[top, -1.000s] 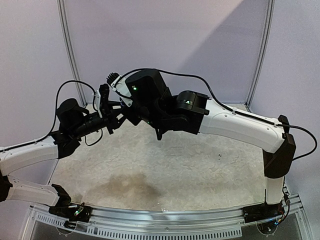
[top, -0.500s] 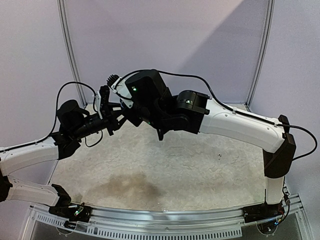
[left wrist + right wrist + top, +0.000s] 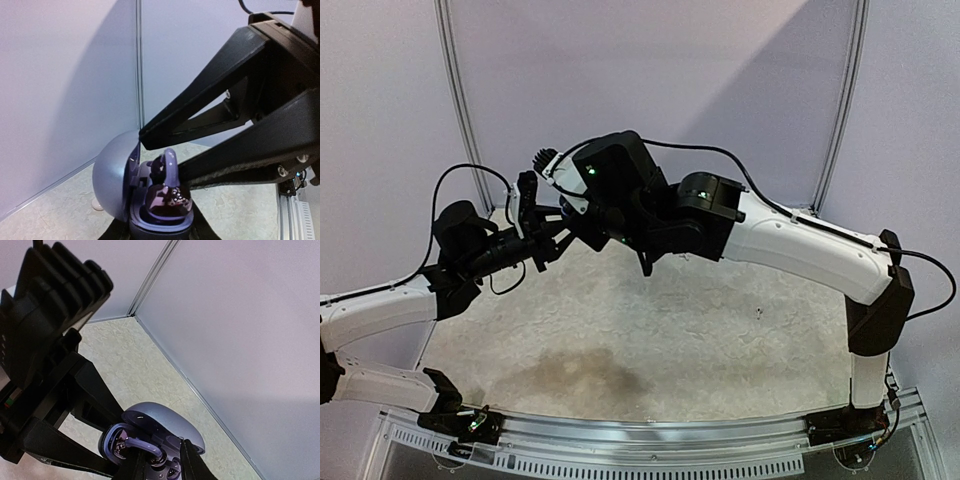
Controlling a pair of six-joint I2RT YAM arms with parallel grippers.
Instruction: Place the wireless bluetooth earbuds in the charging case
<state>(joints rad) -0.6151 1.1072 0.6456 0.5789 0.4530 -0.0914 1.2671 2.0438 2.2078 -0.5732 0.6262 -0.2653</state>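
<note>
My left gripper [image 3: 160, 231] is shut on the base of the charging case [image 3: 112, 175], a blue-grey oval shell held up off the table with its lid hinged open. One of the wireless bluetooth earbuds [image 3: 170, 162] sits in the case's well, its glossy body down and its stem sticking up. My right gripper [image 3: 162, 461] reaches in from the right. Its fingers stand slightly open on either side of that earbud [image 3: 145, 446], which rests in the case [image 3: 167, 422]. In the top view both grippers meet near the back left [image 3: 546, 232], and the case is hidden among them.
The pale speckled tabletop [image 3: 670, 330] lies below, walled by lilac panels with a metal post [image 3: 138, 65] at the back-left corner. A small pale object [image 3: 97, 204] lies on the table near that wall. A tiny speck [image 3: 757, 313] lies on the right.
The right arm's forearm and wrist have shifted slightly up and right over the case. The left arm has held still with the case.
</note>
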